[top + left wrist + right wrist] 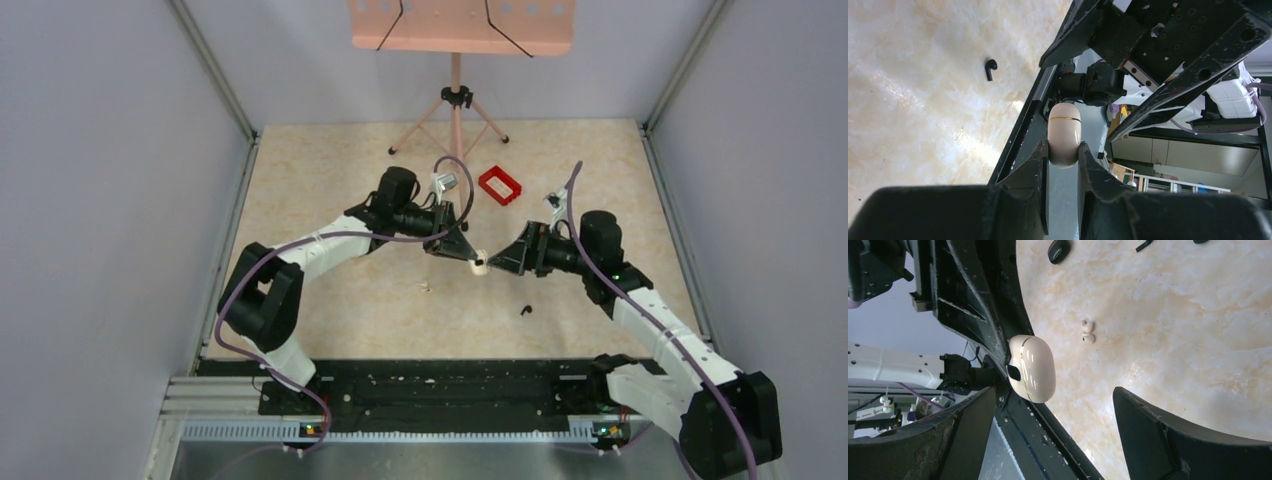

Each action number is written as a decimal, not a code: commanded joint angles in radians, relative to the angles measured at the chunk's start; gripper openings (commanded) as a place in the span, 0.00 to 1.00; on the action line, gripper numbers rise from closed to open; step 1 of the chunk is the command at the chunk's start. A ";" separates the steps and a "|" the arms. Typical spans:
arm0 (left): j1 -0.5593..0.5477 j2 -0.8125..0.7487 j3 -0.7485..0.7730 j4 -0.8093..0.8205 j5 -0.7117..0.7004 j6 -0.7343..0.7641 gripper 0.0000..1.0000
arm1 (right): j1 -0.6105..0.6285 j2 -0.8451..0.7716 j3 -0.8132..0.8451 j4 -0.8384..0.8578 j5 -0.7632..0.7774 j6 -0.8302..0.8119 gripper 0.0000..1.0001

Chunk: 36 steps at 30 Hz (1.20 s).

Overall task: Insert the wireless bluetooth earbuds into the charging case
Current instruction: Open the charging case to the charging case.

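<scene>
Tabletop [350, 180] holds red tray [500, 185], pale earbuds [1088, 332], black earbud [991, 69]; cream case [1064, 135] gripped.

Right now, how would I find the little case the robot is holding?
Look at the middle of the table, where the two arms meet. The left gripper pinches a cream case by one end. It is a smooth pale egg shape with a thin gold line, unlike the tiny black earbud lying on the table.
</scene>
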 commanded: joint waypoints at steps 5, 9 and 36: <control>0.001 -0.053 0.044 0.071 0.042 -0.016 0.00 | 0.022 0.062 0.026 0.058 0.045 -0.018 0.84; 0.001 -0.062 0.042 0.073 0.044 -0.014 0.00 | 0.022 0.071 0.017 0.039 0.092 -0.032 0.83; 0.001 -0.107 0.014 0.060 0.150 0.103 0.00 | -0.177 -0.044 0.002 0.089 -0.142 0.039 0.82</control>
